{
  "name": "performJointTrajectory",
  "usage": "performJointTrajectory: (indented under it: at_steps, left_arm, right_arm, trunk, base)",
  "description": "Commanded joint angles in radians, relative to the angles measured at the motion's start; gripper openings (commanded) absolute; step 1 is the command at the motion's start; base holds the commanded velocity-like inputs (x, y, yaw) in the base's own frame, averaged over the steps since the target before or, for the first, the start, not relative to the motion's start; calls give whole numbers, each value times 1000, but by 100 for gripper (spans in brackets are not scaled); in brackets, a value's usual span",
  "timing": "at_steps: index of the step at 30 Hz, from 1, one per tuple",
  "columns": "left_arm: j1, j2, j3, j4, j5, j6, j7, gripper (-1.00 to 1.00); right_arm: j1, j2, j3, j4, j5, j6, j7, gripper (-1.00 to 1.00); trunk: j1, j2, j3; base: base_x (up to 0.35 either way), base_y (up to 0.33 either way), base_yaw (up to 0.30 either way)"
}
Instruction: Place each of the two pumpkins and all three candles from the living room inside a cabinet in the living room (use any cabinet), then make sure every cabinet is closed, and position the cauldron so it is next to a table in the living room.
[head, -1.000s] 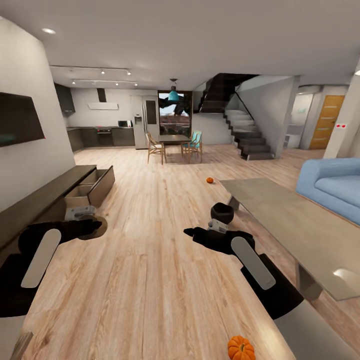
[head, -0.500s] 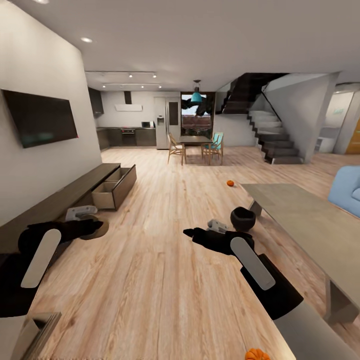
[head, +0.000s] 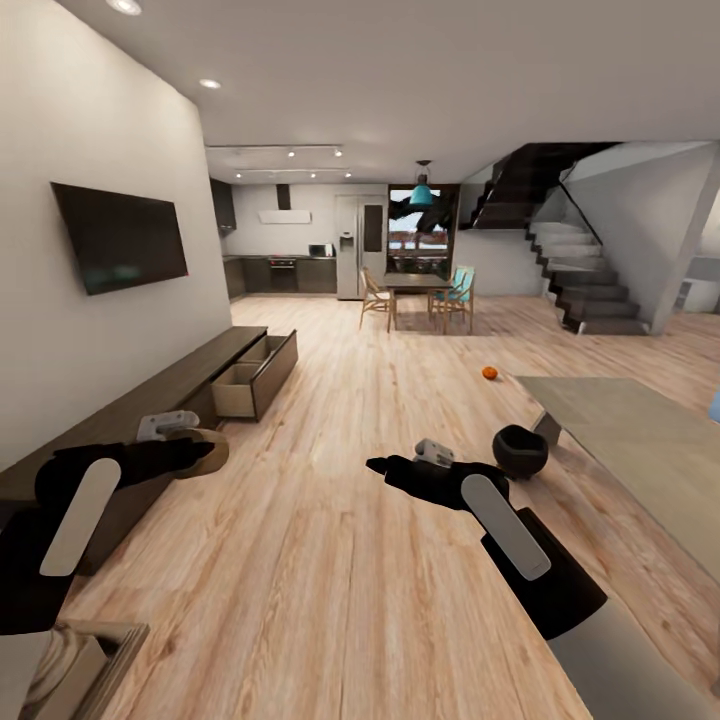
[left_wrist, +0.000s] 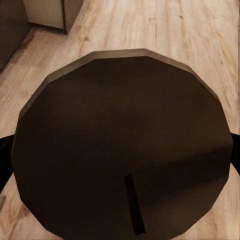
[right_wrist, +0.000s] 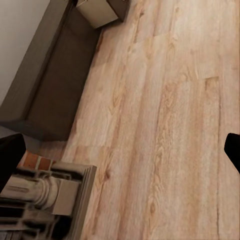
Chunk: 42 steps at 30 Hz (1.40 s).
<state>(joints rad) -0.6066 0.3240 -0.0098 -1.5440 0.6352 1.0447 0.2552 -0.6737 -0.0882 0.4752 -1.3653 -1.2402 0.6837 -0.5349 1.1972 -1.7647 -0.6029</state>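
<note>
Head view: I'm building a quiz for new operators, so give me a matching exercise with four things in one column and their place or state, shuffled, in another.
1 pumpkin
2 cauldron
3 candle
4 drawer

A pulled open from the cabinet
B in the left gripper
C on the floor beside a table leg
D on the floor farther off, past the table

Pairs: 1-D, 2-C, 3-B, 4-A

Your left gripper (head: 190, 440) is masked by the round grey-beige candle (left_wrist: 125, 145) it carries, so its jaws cannot be read. The glossy grey-green glass table (head: 640, 440) runs off the frame's right edge. The long low dark-brown cabinet (head: 120, 400) disappears behind your left arm.
</note>
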Motion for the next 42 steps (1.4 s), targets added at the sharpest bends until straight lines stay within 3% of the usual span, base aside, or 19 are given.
performJointTrajectory:
  at_steps: [1, 4, 9, 42]
  left_arm:
    - [-1, 2, -1, 0, 8, 3, 0, -100]
    - [0, 10, 0, 8, 6, 3, -64, -100]
    - [1, 14, 0, 20, 5, 3, -104, -100]
    - [1, 15, 0, 22, 6, 3, -113, -100]
  right_arm:
    - [-1, -1, 2, -1, -10, -1, -10, 100]
    - [-1, -1, 2, -1, -10, -1, -10, 100]
    - [-1, -1, 2, -1, -10, -1, -10, 100]
    - [-1, -1, 1, -1, -10, -2, -10, 100]
  trunk:
    - [0, -1, -1]
    - [0, -1, -1]
    - [0, -1, -1]
    - [0, -1, 9]
  base:
    - [274, 155, 11]
    - [278, 142, 6]
    - [283, 115, 2]
    - [318, 48, -55]
